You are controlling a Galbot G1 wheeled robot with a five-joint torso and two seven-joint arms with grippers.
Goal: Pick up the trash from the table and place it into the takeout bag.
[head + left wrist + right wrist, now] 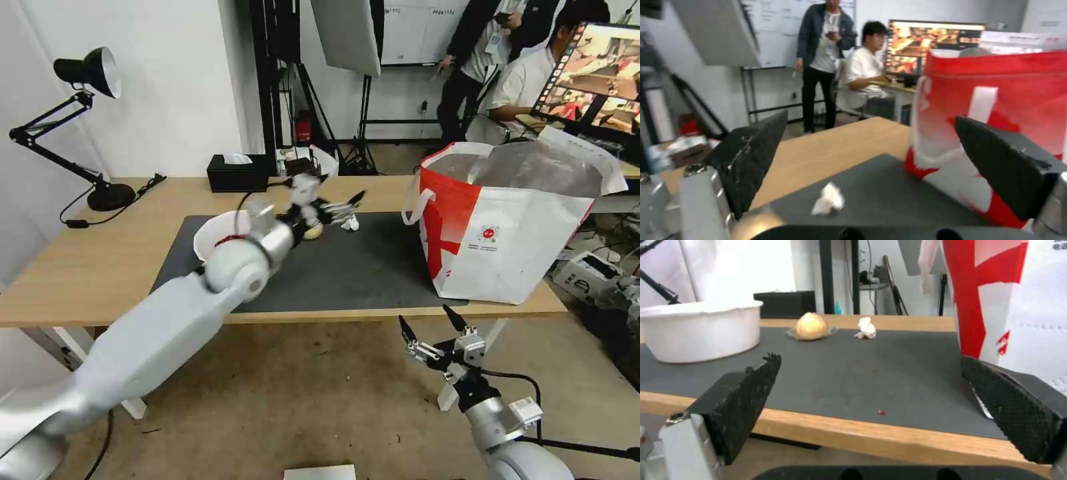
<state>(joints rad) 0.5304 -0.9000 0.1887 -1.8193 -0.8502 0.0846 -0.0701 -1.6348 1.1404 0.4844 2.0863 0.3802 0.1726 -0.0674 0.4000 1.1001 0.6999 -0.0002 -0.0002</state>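
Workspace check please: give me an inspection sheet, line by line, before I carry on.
Surface: desk with dark mat.
Job's things: bowl, bun, tissue on mat; bag open, on mat's right end.
Clutter: tissue box, lamp, red crumb.
Grippers: left gripper open over mat near bun; right gripper open, in front of desk's front edge.
Cables: lamp cord on desk.
Surroundings: people at monitor.
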